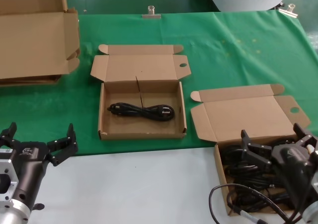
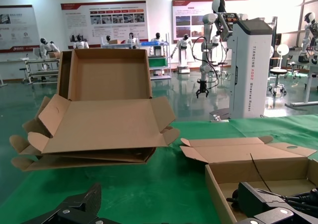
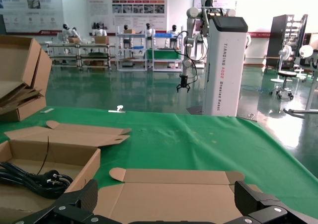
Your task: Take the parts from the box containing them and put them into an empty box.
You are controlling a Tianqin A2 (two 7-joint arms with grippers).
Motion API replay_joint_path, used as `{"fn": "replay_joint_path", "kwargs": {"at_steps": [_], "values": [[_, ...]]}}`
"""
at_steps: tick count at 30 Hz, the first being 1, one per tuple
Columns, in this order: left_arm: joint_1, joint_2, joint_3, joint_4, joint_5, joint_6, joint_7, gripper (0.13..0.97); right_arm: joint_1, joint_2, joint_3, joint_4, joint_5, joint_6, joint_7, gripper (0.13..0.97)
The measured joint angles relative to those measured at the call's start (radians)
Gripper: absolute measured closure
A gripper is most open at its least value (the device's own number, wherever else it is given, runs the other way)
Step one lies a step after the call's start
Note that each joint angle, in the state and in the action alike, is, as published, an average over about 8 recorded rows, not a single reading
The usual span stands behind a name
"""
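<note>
Right gripper [image 1: 276,142]: my fingers are spread apart with nothing between them, poised directly above the source box at the bench's front right corner. I judge this posture is a still, near-level hold.
Left gripper [image 1: 37,140]: my fingers are spread apart and hold nothing; this arm is parked at the front left corner of the bench, over the green cloth's front edge, clear of the working area.
Source box [image 1: 221,157]: shallow cardboard mailer, lid folded back toward the rear edge so the opening faces up. It holds several black power cords [image 1: 238,167] heaped in coils.
Receiving box [image 1: 141,129]: identical mailer at mid-bench, lid likewise laid back toward the rear. One coiled power cord [image 1: 141,111] already lies across its floor, lengthwise.
Large carton [image 1: 32,40]: stands at the rear left corner with flattened cardboard beneath it; not part of the transfer.
Task state: I judge the transfer is early, as one cord is placed and most are in the source box.
Next move requirement: descend onto a single bundle at its middle, since tangled cords may drag neighbours out.
</note>
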Motion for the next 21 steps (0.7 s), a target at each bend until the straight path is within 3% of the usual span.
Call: {"fn": "replay_joint_path", "kwargs": {"at_steps": [21], "values": [[0.0, 0.0, 0.0, 0.0, 0.0, 0.0, 0.0, 0.132, 0.0, 0.0, 0.0, 0.0, 0.0, 0.0, 0.0, 0.129]]}}
